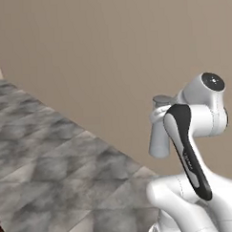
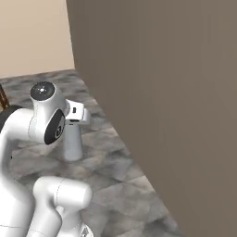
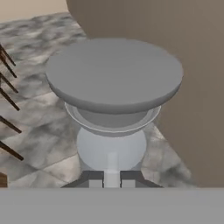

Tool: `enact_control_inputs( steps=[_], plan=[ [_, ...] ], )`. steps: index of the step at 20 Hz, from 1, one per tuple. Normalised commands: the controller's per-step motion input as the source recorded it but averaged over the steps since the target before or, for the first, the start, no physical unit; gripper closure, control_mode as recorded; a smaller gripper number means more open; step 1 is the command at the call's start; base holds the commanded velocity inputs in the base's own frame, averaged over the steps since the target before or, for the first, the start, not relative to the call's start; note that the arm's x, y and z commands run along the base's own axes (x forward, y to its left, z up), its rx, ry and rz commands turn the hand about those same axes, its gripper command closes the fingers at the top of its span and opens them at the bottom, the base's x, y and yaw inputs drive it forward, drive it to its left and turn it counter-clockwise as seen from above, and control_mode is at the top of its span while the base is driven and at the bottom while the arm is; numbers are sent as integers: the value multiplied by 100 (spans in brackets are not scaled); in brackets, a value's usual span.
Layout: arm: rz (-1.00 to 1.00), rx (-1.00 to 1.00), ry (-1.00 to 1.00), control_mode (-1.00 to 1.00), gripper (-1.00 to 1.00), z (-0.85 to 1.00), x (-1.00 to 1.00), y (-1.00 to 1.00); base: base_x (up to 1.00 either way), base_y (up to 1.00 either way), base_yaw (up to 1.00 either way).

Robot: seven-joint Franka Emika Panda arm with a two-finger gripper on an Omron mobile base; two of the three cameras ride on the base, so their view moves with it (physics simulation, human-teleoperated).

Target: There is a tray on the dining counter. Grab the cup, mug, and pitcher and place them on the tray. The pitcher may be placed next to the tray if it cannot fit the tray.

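Observation:
The grey pitcher (image 1: 159,140) hangs over the floor, carried in front of the white arm. It appears again in the right base view as a pale grey cylinder (image 2: 72,141) under the hand. In the hand view its wide round top (image 3: 113,76) looms close, with the narrower body below it. My gripper (image 3: 111,178) is shut on the pitcher, its two dark fingertips (image 3: 94,177) pinching a thin pale part at the pitcher's side. The tray, the dining counter, the cup and the mug are out of view.
A plain brown wall (image 2: 176,115) runs close along the right side of the arm. Grey marbled floor tiles (image 1: 43,164) stretch to the left. Dark wooden legs (image 3: 8,87) poke in at the left edge of the hand view.

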Motion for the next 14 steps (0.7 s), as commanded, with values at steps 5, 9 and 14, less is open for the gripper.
enact_control_inputs(
  steps=[5,9,14],
  plan=[
    [0,0,0,100,100,0,0,0,78,-41,68],
    [0,0,0,100,100,0,0,0,72,-54,60],
    [0,0,0,100,100,0,0,0,94,-51,59]
  ],
)
